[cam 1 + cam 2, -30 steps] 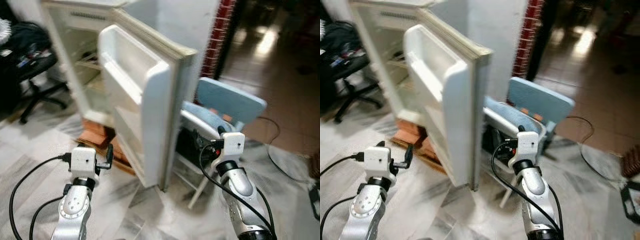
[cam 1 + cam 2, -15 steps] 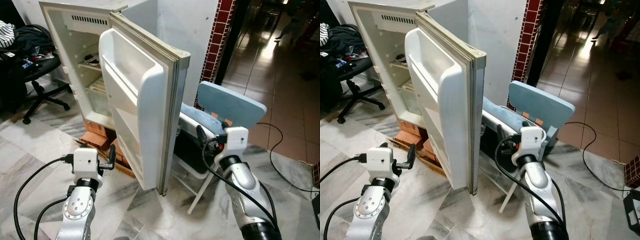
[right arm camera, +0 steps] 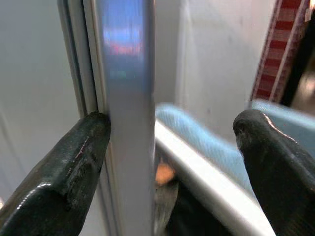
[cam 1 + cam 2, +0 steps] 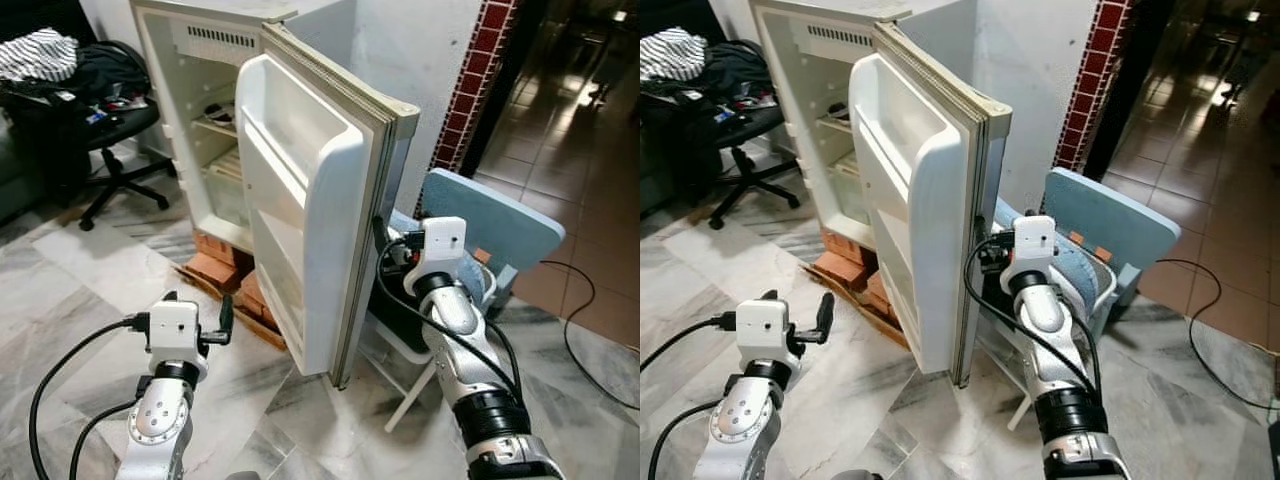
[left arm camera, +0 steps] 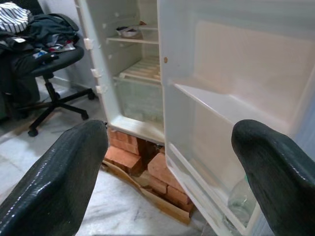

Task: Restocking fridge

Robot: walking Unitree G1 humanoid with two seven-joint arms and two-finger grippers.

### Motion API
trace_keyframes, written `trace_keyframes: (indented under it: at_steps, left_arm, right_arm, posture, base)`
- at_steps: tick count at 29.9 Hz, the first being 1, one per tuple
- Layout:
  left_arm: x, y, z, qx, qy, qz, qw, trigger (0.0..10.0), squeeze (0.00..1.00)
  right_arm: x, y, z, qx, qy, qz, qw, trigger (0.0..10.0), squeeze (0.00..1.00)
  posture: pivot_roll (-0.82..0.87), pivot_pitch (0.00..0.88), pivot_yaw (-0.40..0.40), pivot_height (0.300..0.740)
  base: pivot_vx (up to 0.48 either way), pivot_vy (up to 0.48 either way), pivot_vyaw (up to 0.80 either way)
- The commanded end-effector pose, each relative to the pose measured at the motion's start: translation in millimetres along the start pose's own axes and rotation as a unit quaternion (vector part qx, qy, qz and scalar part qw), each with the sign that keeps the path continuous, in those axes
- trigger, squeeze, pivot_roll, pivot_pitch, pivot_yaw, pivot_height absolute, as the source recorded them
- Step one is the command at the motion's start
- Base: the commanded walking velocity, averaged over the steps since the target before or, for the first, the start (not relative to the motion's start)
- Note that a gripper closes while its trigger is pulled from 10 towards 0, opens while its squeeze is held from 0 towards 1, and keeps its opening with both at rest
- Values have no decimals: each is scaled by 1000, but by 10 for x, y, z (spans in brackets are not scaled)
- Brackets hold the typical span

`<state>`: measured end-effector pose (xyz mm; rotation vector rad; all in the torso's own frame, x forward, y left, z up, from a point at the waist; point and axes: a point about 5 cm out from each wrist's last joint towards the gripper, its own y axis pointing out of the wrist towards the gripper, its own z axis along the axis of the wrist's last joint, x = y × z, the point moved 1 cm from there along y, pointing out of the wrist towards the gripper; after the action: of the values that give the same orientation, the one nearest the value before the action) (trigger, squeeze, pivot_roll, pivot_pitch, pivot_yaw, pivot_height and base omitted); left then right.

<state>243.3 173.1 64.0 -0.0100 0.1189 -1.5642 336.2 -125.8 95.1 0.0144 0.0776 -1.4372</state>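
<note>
Straight ahead of me the fridge is standing with its door swung wide, and that door is cutting right across my view. My right end effector is sitting up at the door's outer edge, fingers spread, one black fingertip touching the seal side while the other is hanging clear behind the door. Just behind that arm a pale blue folding chair is crowding the gap between door and wall. My left end effector is hovering low above the marble floor, fingers spread with nothing between them, facing the open cabinet. Through it I'm seeing white shelves, a clear drawer and a bottle down in the lowest door rack. Bricks on a wooden board are propping the fridge up, right at its foot. Off to my left a black office chair piled with clothes is standing near the cabinet. A red tiled pillar is rising beside the wall.
</note>
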Motion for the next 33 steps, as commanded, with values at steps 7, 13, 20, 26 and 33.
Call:
trace_keyframes:
  at_steps: [7,13,20,26,33]
  left_arm:
    - [24,44,39,4,3,-8,1000,10000,0]
    - [34,47,39,4,3,-9,1000,10000,0]
    - [54,30,24,2,0,-11,1000,10000,0]
    - [63,39,10,0,-1,-14,1000,10000,0]
    - [145,90,-37,-14,1,-43,999,10000,0]
  right_arm:
    - [-697,-84,518,81,235,242,938,10000,0]
    - [-988,-390,886,101,294,420,853,10000,0]
    - [-853,-468,605,39,231,422,876,10000,0]
    - [-619,-468,231,-27,164,341,925,10000,0]
    - [-385,-476,-5,-45,83,264,960,10000,0]
  posture:
    - [74,0,-12,740]
    - [80,0,-18,740]
    - [76,0,-20,740]
    - [72,0,-21,740]
    - [61,0,-17,740]
  base:
    - [0,0,0]
    - [0,0,0]
    - [0,0,0]
    - [0,0,0]
    - [0,0,0]
